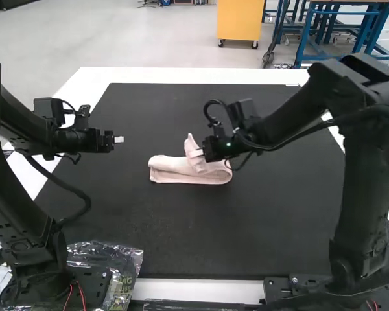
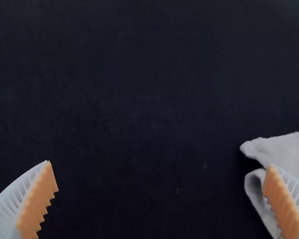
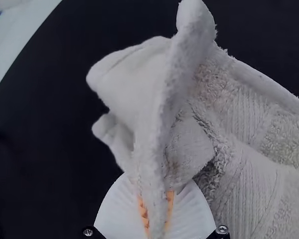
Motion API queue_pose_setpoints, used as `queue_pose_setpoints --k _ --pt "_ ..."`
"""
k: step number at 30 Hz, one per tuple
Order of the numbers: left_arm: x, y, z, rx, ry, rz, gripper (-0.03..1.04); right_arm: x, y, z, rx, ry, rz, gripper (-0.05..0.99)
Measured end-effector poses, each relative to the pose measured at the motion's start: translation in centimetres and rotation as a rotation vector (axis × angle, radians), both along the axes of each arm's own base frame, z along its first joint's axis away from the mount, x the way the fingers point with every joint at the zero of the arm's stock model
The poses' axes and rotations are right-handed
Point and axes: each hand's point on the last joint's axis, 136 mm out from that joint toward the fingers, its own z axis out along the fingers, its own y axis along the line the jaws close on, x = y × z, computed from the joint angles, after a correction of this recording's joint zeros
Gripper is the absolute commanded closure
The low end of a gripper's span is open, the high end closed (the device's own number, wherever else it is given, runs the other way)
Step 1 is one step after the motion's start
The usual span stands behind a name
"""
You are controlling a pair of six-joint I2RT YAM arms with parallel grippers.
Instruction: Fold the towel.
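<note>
One black mat (image 1: pixel 181 227) under towel (image 1: pixel 178 171), on white table (image 1: pixel 181 75).

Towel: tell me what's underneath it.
The towel lies on the black mat, which shows around its edges. Anything between the two is covered, so I cannot tell whether something else lies there. The right hand pinches a raised fold.

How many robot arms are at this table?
2. The left arm stands at the high view's left, left tool open over the black mat; the right arm stands at the right, right tool gripping part of the towel.
</note>
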Motion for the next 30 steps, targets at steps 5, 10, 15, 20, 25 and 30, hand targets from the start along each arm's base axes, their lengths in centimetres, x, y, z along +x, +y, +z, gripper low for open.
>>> queue_pose_setpoints --k 5,10,15,20,25,30 --pt "-0.6 -0.1 -0.7 0.007 -0.005 -0.004 0.04 0.8 2.0 -0.4 0.006 0.005 0.015 0.96" --pt "-0.8 -0.2 -0.9 0.01 -0.009 -0.005 0.04 1.3 4.0 -0.9 0.01 0.006 0.031 0.96" --pt "-0.7 -0.2 -0.8 0.012 -0.017 -0.006 0.04 1.7 5.9 -1.5 0.012 0.011 0.046 0.95" --pt "-0.6 -0.2 -0.6 0.014 -0.025 -0.007 0.04 1.5 8.2 -2.0 0.026 0.047 0.054 0.64" --pt "-0.6 0.5 -0.2 0.014 -0.04 0.008 0.04 1.0 10.3 -0.4 0.084 0.096 0.073 0.35" --pt "-0.3 3.0 2.5 0.033 -0.125 0.071 0.04 1.3 11.8 2.7 0.156 0.109 0.094 0.3"
